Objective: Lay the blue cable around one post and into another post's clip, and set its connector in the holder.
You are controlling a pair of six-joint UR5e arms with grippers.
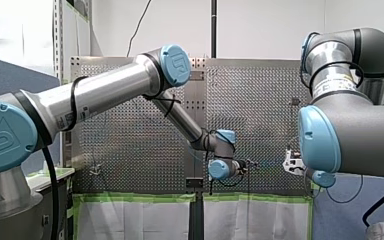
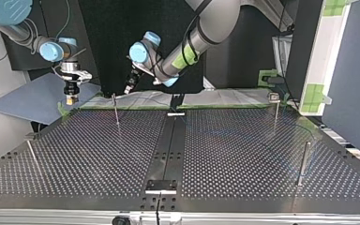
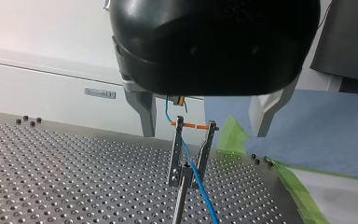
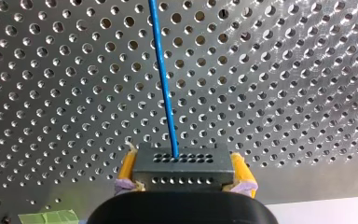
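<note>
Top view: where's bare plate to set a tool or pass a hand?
Top view. Free: near plate between centre strip and the right posts; near left, between strip and edge post. Crowded: far left, my left gripper, my right gripper and blue cable near the clip post.

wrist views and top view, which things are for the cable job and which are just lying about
For the job: cable, connector, clip post, plain post.
Lying about: green tape, blue sheet, small black bits.
</note>
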